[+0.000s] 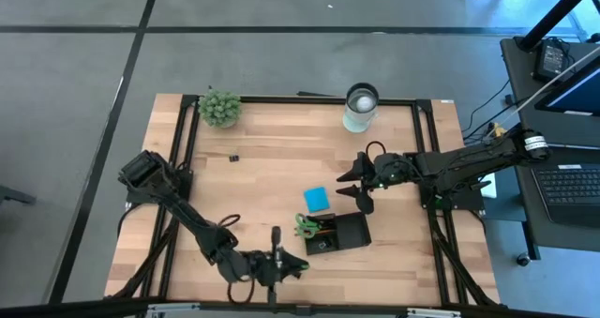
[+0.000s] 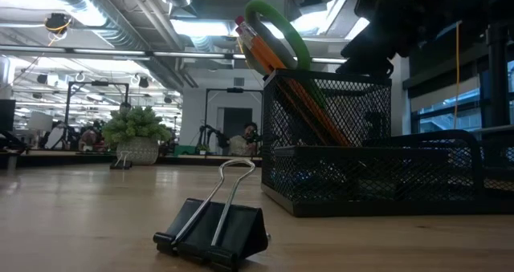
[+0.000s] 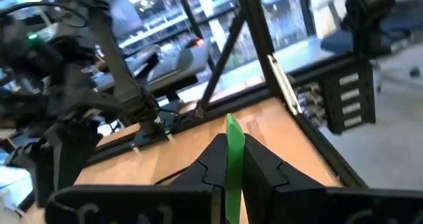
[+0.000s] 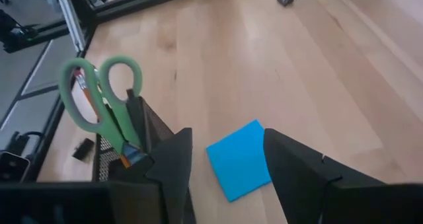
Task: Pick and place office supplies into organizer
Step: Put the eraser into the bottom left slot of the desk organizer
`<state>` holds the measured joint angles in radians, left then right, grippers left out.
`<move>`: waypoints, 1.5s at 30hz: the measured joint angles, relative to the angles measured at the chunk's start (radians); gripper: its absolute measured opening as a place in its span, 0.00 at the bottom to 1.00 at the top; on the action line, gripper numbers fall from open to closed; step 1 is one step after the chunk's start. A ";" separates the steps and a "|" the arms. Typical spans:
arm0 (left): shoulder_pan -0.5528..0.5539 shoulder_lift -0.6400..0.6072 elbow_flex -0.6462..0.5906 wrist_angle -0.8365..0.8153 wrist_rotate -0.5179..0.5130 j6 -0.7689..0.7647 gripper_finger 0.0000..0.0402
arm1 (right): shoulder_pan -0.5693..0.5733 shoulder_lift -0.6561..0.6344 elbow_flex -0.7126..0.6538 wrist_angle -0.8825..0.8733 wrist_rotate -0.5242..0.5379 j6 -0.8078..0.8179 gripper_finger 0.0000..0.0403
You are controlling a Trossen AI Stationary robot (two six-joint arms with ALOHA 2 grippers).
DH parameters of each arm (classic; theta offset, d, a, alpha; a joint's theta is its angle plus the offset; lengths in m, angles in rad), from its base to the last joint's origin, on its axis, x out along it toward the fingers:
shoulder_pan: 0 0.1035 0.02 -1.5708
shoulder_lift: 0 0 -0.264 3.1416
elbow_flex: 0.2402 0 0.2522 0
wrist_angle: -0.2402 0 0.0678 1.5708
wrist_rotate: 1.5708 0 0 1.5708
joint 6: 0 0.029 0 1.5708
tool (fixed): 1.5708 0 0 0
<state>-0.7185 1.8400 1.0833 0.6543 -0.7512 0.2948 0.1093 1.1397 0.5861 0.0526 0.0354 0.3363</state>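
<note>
So the black wire-mesh organizer (image 1: pixel 339 233) sits near the front of the light wooden table (image 1: pixel 272 140), and some things are already in it. The green-handled scissors (image 4: pixel 99 98) stand in its tall cup part, with thin orange-brown pencils (image 2: pixel 277 59) beside them.

Some things are still out. The blue square note pad (image 1: pixel 316 200) lies flat on the wood just beside the organizer. One small black binder clip (image 2: pixel 215 228) sits near the front edge, and another tiny black clip (image 1: pixel 233 157) lies well apart, closer to the fuzzy green plant ball (image 1: pixel 219 108).

The left gripper (image 1: pixel 277 265) is high over the front of the table, with its fingers closed tight on a thin green block (image 3: pixel 234 161). I think that one goes in next.

The right gripper (image 4: pixel 225 164) hangs over the blue pad with fingers partly open, holding nothing (it looks ready to grab the pad).

I'd say the job is about half done.
</note>
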 joint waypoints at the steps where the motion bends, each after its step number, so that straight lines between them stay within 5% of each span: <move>1: 0.000 0.000 -0.030 0.047 -0.008 0.008 0.04 | 0.000 0.000 0.000 -0.006 0.001 0.000 0.47; 10: 0.026 0.054 -0.112 0.207 0.147 0.120 0.04 | 0.000 0.000 0.000 -0.045 0.091 -0.003 0.47; 18: 0.029 0.186 -0.112 0.450 0.132 0.138 0.04 | -0.001 0.000 0.000 -0.063 0.096 -0.003 0.47; 28: 0.060 0.242 -0.112 0.446 0.146 0.111 0.04 | -0.001 0.000 0.000 -0.084 0.097 0.000 0.47; 34: 0.067 0.292 -0.112 0.426 0.032 0.132 0.04 | -0.001 0.000 0.000 -0.084 0.097 -0.001 0.47; 45: 0.097 0.340 -0.112 0.422 -0.009 0.055 0.04 | -0.001 0.000 0.000 -0.084 0.097 -0.003 0.47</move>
<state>-0.6212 2.1803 0.9710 1.0766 -0.7604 0.3495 0.1085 1.1397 0.5861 -0.0311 0.1326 0.3332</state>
